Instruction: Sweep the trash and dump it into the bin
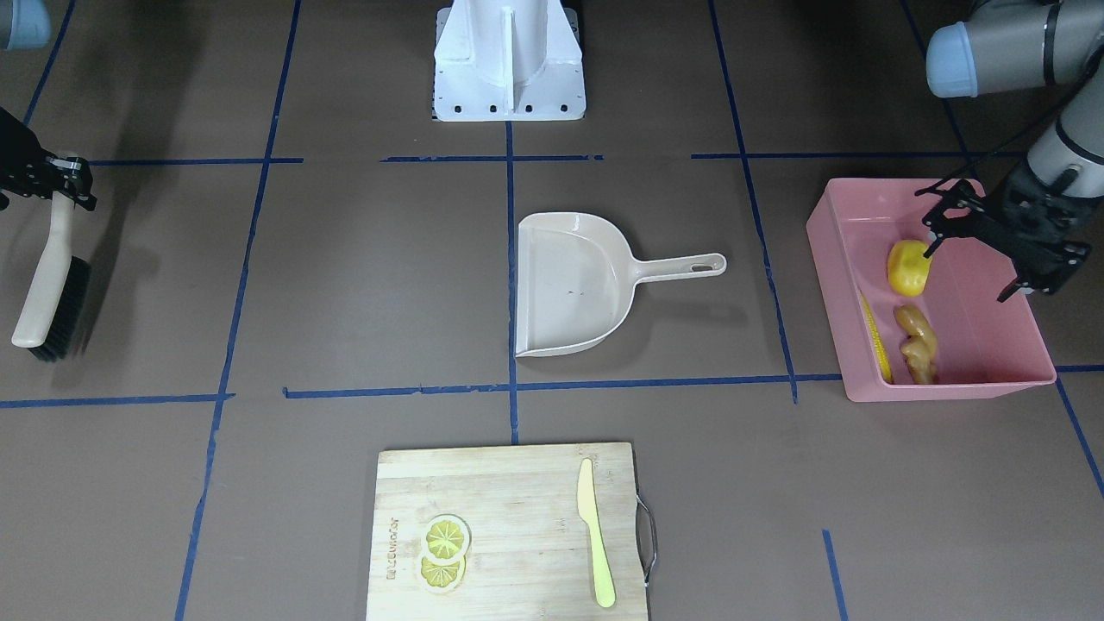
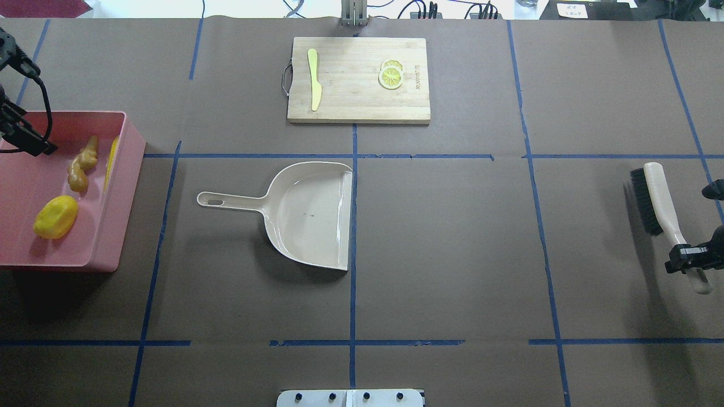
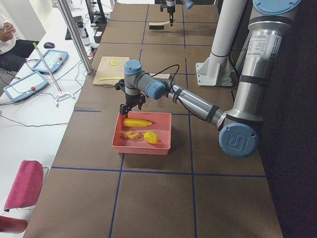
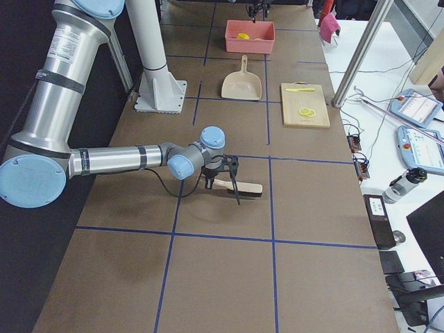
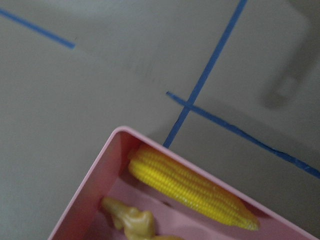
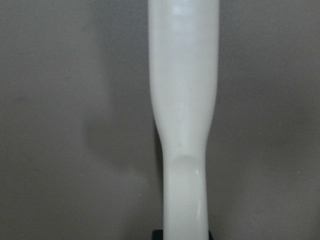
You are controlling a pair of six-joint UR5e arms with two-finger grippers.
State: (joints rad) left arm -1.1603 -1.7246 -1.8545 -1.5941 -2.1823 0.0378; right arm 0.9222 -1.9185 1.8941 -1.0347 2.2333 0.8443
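Observation:
The pink bin [image 1: 949, 390] stands at my left end of the table. In it lie the corn cob [image 1: 875, 338], the yellow potato lump [image 1: 908, 268] and the ginger root [image 1: 918, 343]. They also show in the overhead view: the corn [image 2: 111, 161], the potato [image 2: 55, 216] and the ginger [image 2: 82, 164]. My left gripper [image 1: 970, 263] hangs open and empty over the bin. The left wrist view shows the corn [image 5: 192, 187] against the bin's wall. My right gripper [image 1: 69, 177] is shut on the handle of a beige brush [image 1: 52, 289] at the far right end.
The beige dustpan [image 1: 573, 289] lies empty at the table's middle, its handle towards the bin. A wooden cutting board [image 1: 509, 535] with lemon slices [image 1: 446, 552] and a yellow-green knife [image 1: 595, 535] lies at the far edge. The robot's white base [image 1: 509, 60] is near.

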